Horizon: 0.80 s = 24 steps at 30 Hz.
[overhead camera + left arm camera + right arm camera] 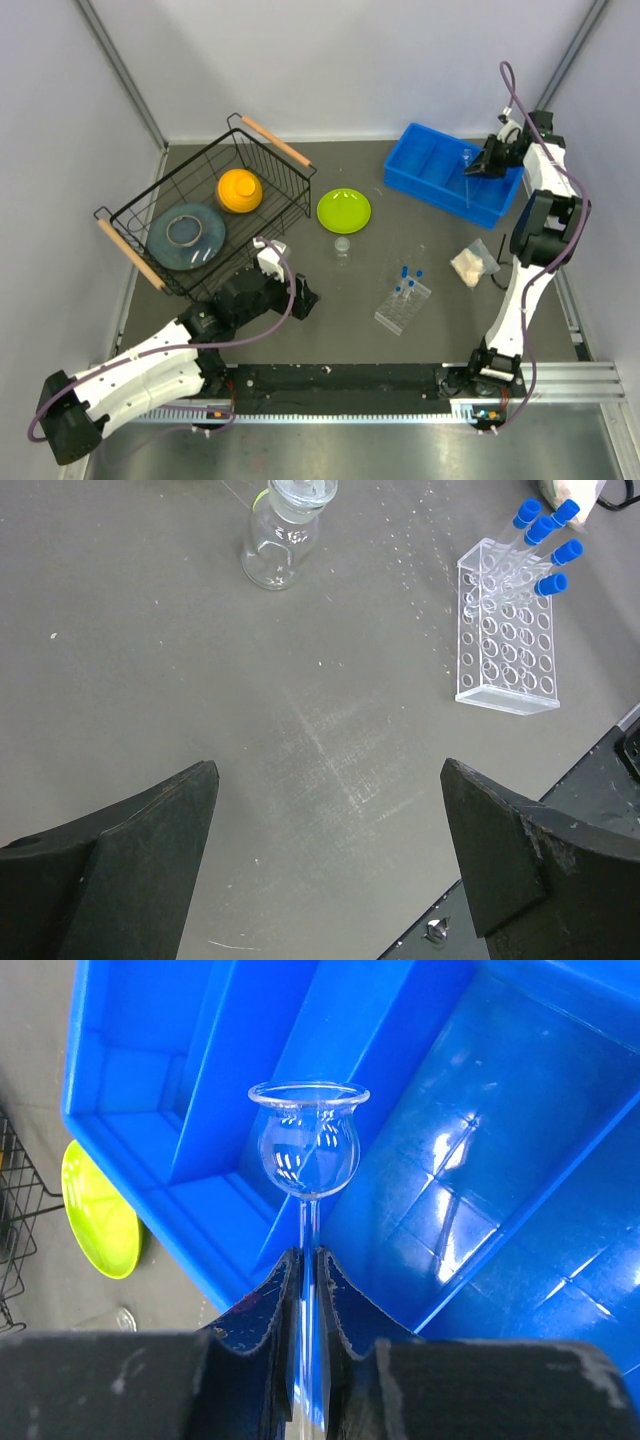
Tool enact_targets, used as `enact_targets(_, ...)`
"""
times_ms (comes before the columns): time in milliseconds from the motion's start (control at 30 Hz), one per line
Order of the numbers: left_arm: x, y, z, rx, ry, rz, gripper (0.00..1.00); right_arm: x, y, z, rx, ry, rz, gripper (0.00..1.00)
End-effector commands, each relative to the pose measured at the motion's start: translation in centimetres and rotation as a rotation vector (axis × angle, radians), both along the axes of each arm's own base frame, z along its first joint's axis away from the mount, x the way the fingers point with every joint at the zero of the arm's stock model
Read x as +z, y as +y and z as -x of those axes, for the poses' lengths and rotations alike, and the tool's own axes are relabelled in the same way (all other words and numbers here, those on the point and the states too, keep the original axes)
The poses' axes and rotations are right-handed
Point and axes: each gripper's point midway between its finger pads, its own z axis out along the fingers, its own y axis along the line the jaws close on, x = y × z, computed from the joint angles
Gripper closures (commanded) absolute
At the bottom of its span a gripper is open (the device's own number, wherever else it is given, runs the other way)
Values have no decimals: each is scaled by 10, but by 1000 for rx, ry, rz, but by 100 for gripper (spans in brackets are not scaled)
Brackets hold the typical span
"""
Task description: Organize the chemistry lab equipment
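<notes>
My right gripper [310, 1255] is shut on the thin stem of a clear glass funnel tube [305, 1145], whose bulb hangs over the blue bin [500, 1110]. From above, this gripper [487, 160] sits at the bin's [430, 165] right end. A clear grid rack [403, 305] holding several blue-capped tubes [410, 275] lies mid-table, also in the left wrist view as rack [505, 630] and tubes [545, 525]. A stoppered clear glass bottle stands left of it. A white-filled packet [473, 263] lies to the right. My left gripper [300, 297] [328, 770] is open over bare table.
A lime-green plate [343, 210] [100, 1215] lies between the bin and a black wire basket [270, 175]. The basket holds an orange dome [239, 190] and a blue-grey dish [187, 232] with a thin ring on it. Grey walls enclose the table.
</notes>
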Motion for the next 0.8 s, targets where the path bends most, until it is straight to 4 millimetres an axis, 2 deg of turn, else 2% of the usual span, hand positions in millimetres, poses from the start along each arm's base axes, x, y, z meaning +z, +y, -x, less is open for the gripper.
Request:
enact_targets(0, 27, -4, -7, 16, -43, 50, 1, 7, -11, -16, -26, -39, 26, 90)
enact_targets(567, 32, -7, -9, 18, -40, 53, 1, -23, -32, -23, -74, 5, 86, 88)
enact_targets(767, 32, -8, -9, 15, -37, 50, 2, -31, -35, -26, -82, 15, 97, 84)
